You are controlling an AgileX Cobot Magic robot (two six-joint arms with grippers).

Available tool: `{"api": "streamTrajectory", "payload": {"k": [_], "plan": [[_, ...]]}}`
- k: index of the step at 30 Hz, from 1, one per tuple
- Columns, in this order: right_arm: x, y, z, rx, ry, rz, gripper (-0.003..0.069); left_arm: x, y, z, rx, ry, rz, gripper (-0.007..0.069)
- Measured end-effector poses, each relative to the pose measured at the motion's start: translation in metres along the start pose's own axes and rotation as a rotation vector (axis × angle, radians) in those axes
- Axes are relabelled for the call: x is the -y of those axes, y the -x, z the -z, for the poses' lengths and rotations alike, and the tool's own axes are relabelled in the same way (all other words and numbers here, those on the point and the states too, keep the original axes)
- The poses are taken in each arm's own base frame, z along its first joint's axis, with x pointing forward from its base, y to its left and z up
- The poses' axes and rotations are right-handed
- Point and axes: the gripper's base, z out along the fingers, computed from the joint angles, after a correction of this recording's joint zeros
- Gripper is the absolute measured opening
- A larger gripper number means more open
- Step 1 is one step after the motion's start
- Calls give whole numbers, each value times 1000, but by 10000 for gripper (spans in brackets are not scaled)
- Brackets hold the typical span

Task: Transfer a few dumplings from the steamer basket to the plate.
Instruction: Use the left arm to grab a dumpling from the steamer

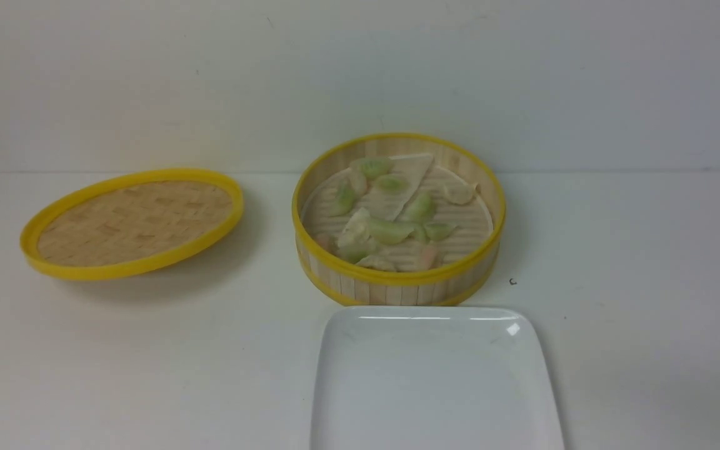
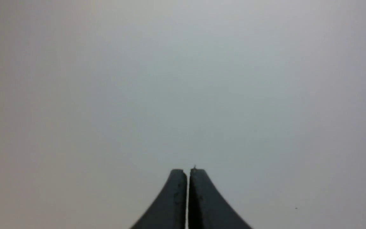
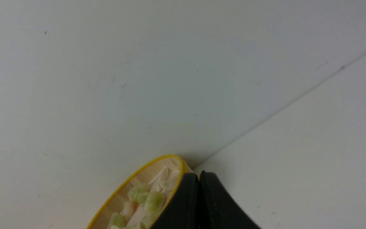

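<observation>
The round steamer basket point(image 1: 397, 284) with yellow rims stands at the table's middle. Several pale green, whitish and pinkish dumplings point(image 1: 391, 230) lie inside it on a paper liner point(image 1: 407, 178). The white square plate point(image 1: 435, 381) sits bare just in front of the basket, cut off by the front view's lower edge. Neither arm shows in the front view. My left gripper point(image 2: 187, 171) is shut with nothing in it, over a blank pale surface. My right gripper point(image 3: 199, 175) is shut and holds nothing; part of the steamer basket point(image 3: 132, 179) and some dumplings point(image 3: 152, 200) show beside it.
The shallow yellow-rimmed woven lid point(image 1: 132, 222) lies tilted on the table to the left of the basket. A white wall rises behind the table. A small dark speck point(image 1: 512, 282) marks the tabletop right of the basket.
</observation>
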Motion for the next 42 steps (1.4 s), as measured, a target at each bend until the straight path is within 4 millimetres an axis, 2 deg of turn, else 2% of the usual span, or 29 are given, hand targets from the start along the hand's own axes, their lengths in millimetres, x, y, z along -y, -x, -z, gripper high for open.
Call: {"api": "streamTrajectory", "payload": {"k": [1, 2, 4, 6, 7, 8, 9, 10, 11, 12, 13, 16, 17, 18, 21, 22, 24, 25, 26, 28, 29, 31, 34, 35, 39, 42], "plan": [[0, 1, 0, 10, 3, -15, -10, 10, 8, -13, -110, 29, 7, -6], [0, 1, 0, 10, 3, -19, -10, 14, 13, -16, -113, 25, 7, -6], [0, 0, 0, 0, 1, -39, -10, 28, 22, -44, -365, 102, -43, -6], [-4, 0, 1, -46, 2, -45, -10, 32, 19, -61, -576, 162, -109, -6], [-10, 3, 2, -81, 9, -26, -10, 34, 16, -79, -728, 197, -156, -6], [-13, 6, 3, -81, 16, -22, -10, 32, 12, -80, -764, 208, -162, -6], [-28, 19, 5, -109, 36, 26, -10, 33, 4, -99, -960, 225, -214, -6], [-29, 20, 5, -127, 32, 42, -10, 32, 1, -103, -1007, 232, -212, -6], [-43, 31, 4, -186, 34, 115, -10, 30, -11, -116, -1143, 234, -224, -6], [-47, 36, 3, -192, 36, 125, -10, 29, -15, -120, -1185, 226, -234, -6], [-62, 48, -2, -285, 27, 214, -10, 22, -39, -140, -1363, 202, -224, -6], [-84, 67, -21, -465, 1, 327, -10, 14, -70, -163, -1502, 123, -233, -6], [-90, 72, -31, -572, -14, 382, -10, 10, -88, -175, -1561, 92, -249, -6], [-93, 75, -33, -579, -11, 391, -10, 11, -91, -177, -1571, 79, -256, -6], [-100, 84, -65, -811, -65, 485, -10, 17, -133, -203, -1677, -1, -308, -6], [-100, 85, -66, -821, -70, 491, -10, 18, -137, -206, -1683, -5, -313, -6], [-99, 86, -80, -897, -98, 505, -10, 31, -162, -224, -1714, -75, -367, -6], [-99, 85, -85, -919, -105, 508, -10, 33, -166, -228, -1718, -87, -377, -6], [-97, 84, -90, -946, -117, 513, -10, 39, -184, -240, -1733, -119, -417, -6], [-96, 83, -92, -967, -124, 521, -10, 51, -204, -258, -1724, -166, -478, -6], [-96, 83, -93, -968, -124, 520, -10, 51, -206, -260, -1724, -169, -482, -6], [-96, 84, -92, -967, -125, 525, -10, 57, -230, -276, -1718, -199, -527, -6], [-97, 85, -91, -964, -125, 528, -10, 57, -248, -287, -1716, -222, -556, -6], [-97, 85, -91, -963, -125, 528, -10, 54, -264, -293, -1723, -242, -577, -4], [-97, 85, -90, -960, -141, 496, -10, 45, -303, -307, -1711, -273, -606, 65], [-97, 85, -90, -961, -151, 477, -10, 38, -321, -309, -1705, -269, -608, 132]]}}
